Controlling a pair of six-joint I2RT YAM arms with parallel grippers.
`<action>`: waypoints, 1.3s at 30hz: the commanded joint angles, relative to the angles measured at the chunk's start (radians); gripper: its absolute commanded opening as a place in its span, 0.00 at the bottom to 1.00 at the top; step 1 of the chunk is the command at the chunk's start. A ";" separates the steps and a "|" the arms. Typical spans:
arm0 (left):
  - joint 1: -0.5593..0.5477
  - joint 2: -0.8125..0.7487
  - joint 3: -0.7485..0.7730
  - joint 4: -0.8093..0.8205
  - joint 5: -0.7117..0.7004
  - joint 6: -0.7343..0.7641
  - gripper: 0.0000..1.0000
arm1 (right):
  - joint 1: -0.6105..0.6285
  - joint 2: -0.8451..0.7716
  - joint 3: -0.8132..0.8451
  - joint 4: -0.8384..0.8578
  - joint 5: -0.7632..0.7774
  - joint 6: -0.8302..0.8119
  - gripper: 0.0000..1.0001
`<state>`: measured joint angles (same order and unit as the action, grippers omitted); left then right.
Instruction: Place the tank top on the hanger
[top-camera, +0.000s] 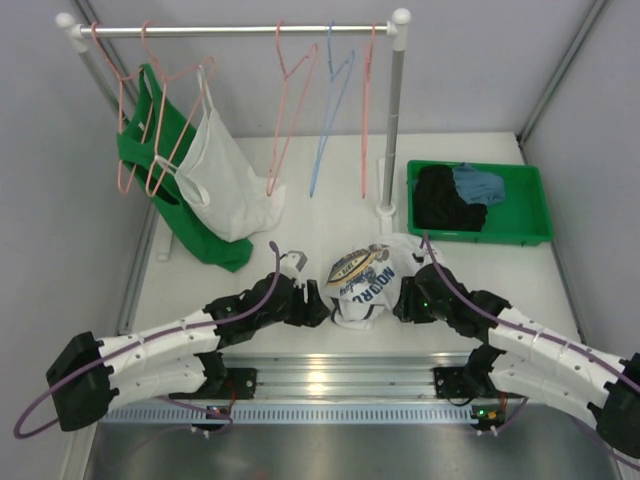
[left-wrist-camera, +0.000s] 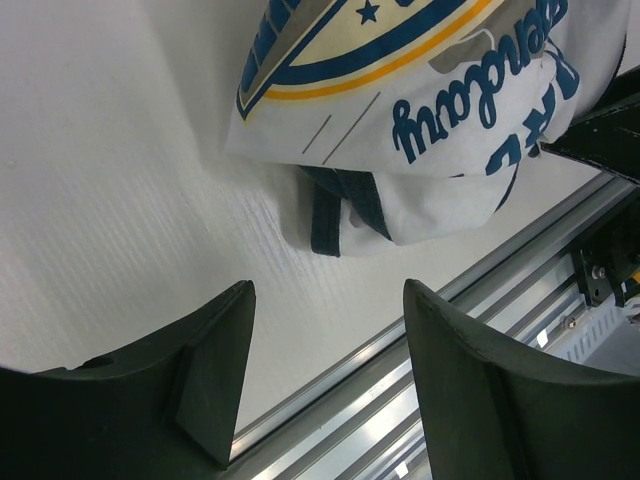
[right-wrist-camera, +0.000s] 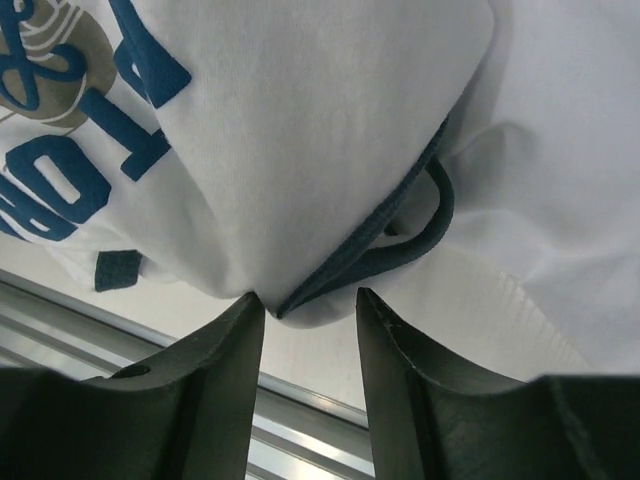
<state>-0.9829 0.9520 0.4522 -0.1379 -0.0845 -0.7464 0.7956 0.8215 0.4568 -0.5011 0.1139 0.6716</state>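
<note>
The tank top, white with navy trim and a blue-and-yellow print, lies crumpled on the table near the front edge. It also shows in the left wrist view and the right wrist view. My left gripper is open and empty just left of it, not touching. My right gripper is open at its right side, with a trimmed fold of the top between the fingertips, unclamped. A free pink hanger hangs on the rail at the back, another to its right.
A light blue hanger hangs between the two pink ones. A green top and a plain white top hang on pink hangers at left. A green tray holds dark and blue clothes. The rack post stands behind the tank top.
</note>
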 joint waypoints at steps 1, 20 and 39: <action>-0.003 0.010 0.013 0.063 0.009 -0.014 0.66 | 0.017 0.018 0.017 0.098 0.046 -0.021 0.37; -0.003 0.011 0.009 0.089 0.020 -0.008 0.66 | 0.017 -0.090 0.402 -0.217 0.139 -0.075 0.00; -0.008 -0.114 -0.003 0.362 0.245 -0.022 0.67 | 0.019 0.186 1.026 -0.425 0.119 -0.155 0.00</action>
<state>-0.9833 0.8467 0.4519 0.0834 0.0650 -0.7658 0.7986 0.9745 1.4261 -0.9127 0.2340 0.5404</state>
